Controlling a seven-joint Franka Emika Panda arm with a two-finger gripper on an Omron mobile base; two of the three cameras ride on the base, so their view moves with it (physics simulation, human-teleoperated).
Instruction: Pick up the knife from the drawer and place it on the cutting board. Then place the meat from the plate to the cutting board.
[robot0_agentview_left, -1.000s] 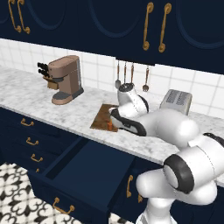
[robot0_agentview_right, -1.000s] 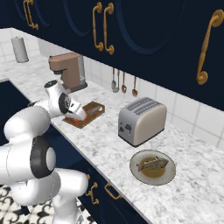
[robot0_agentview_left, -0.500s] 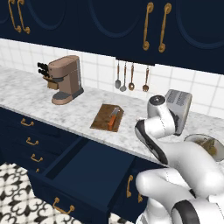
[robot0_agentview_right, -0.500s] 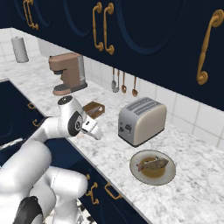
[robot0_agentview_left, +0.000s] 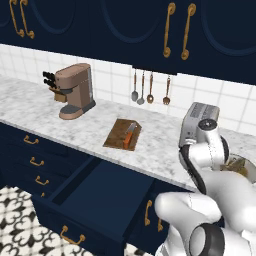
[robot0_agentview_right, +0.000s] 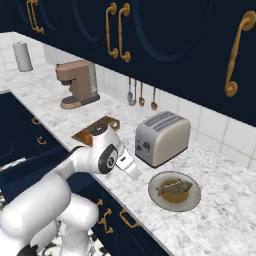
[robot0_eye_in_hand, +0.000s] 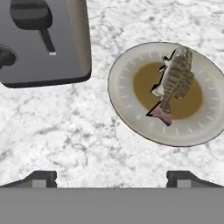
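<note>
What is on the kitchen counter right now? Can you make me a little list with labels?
knife: orange-handled knife lying on the cutting board
meat: stripy fish-shaped meat lying on the plate
plate spot: on the marble counter, beside the toaster
drawer: drawer pulled open below the board
gripper: gripper open, holding nothing, above the counter near the plate
also there: coffee machine, hanging spoons
job left: meat not yet on the board

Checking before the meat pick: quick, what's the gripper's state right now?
Gripper: open and empty, above the counter near the plate with the meat.
</note>
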